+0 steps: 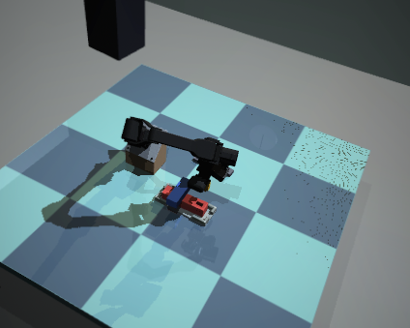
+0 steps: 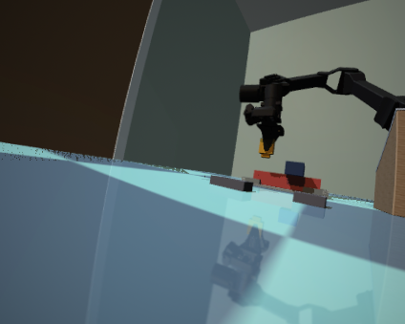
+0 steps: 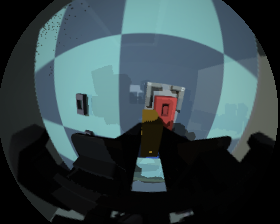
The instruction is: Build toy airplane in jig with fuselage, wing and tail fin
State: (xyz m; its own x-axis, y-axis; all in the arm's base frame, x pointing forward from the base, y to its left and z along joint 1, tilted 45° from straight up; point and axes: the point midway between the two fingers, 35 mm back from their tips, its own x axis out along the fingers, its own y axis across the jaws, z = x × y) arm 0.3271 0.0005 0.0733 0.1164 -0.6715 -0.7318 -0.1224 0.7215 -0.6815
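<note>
From here I see the checkered desk (image 1: 257,239) (image 2: 168,246) (image 3: 90,55) bearing the grey cradle (image 1: 205,221) (image 3: 149,90). In it lies the red fuselage (image 1: 189,204) (image 2: 268,179) (image 3: 171,102), with the blue wing (image 1: 178,194) (image 2: 294,168) across its top. My jaws (image 1: 206,185) (image 2: 267,144) are clamped on the yellow tail fin (image 1: 209,187) (image 2: 266,154) (image 3: 149,117), held above the fuselage, apart from it.

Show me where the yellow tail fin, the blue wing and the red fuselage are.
yellow tail fin (image 2: 262,147) (image 3: 151,129): exterior and wrist views, its side
blue wing (image 1: 178,194) (image 2: 294,168): top and exterior views, its body
red fuselage (image 1: 190,203) (image 2: 268,178) (image 3: 170,102): all views, its body
</note>
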